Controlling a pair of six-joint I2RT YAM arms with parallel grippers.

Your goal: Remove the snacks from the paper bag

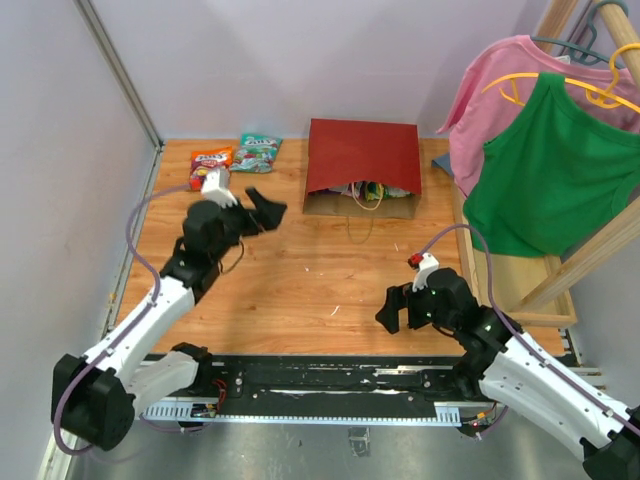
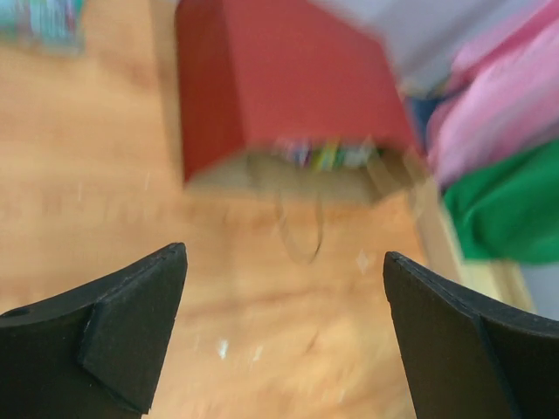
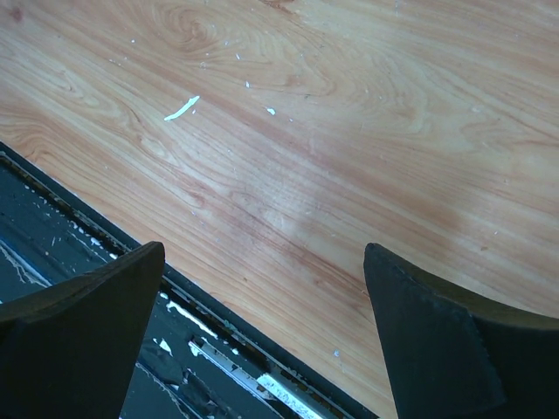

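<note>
The paper bag (image 1: 362,155) lies on its side at the back of the table, dark red, its brown mouth facing me. Several colourful snacks (image 1: 371,190) show inside the mouth, and a thin handle (image 1: 352,222) loops out in front. An orange packet (image 1: 210,165) and a teal packet (image 1: 257,152) lie at the back left. My left gripper (image 1: 268,205) hovers open and empty left of the bag's mouth. The blurred left wrist view shows the bag (image 2: 288,87), its snacks (image 2: 327,155) and the open gripper (image 2: 284,253). My right gripper (image 1: 386,306) (image 3: 264,249) is open over bare wood near the front edge.
A pink shirt (image 1: 500,80) and a green shirt (image 1: 545,170) hang from a wooden rack (image 1: 580,255) at the right, close to the bag. A black rail (image 1: 330,380) (image 3: 79,236) runs along the table's near edge. Walls close the left and back.
</note>
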